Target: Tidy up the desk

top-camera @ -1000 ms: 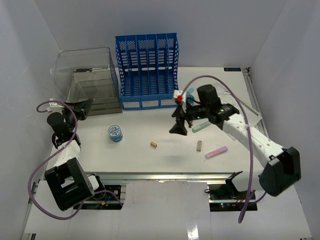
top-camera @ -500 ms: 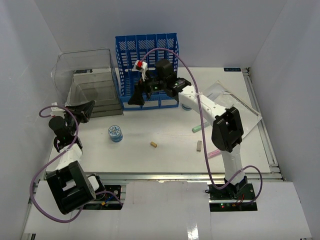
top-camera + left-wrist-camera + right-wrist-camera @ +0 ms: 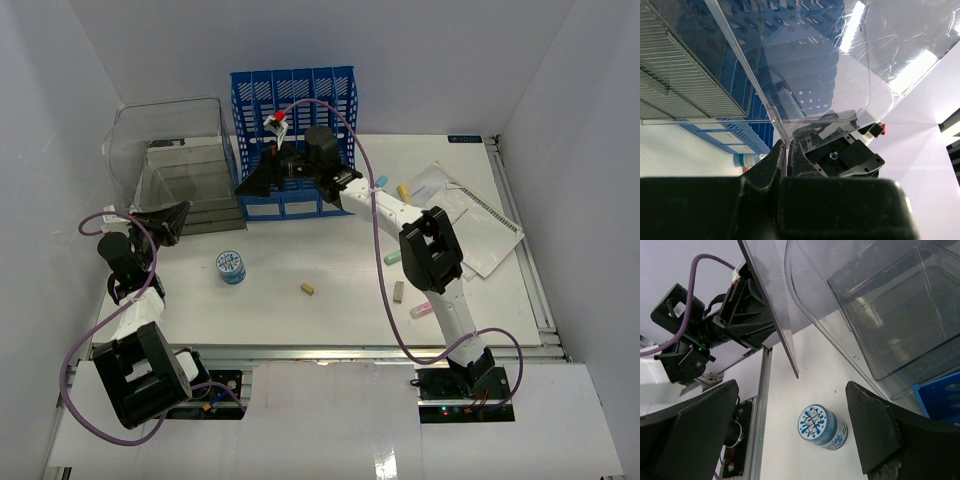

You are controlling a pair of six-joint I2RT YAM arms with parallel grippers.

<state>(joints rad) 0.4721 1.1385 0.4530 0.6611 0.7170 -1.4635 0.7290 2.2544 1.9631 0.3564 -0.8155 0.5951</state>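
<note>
Desk [image 3: 300,320] is seen spanning the whole work area, w/ blue file rack [image 3: 295,140] & clear box [image 3: 175,165] stood at its far edge. Box's clear flap [image 3: 771,305] is clamped by L gripper [image 3: 786,145]. R gripper [image 3: 792,385] is held before the rack, jaws spread, nothing btwn. Small blue tub [image 3: 231,267] is set near the box.

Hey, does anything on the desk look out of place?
Yes: the green stick, pink stick and tan stick lie scattered at different angles on the desk, and the notebook sits skewed near its right edge.
</note>
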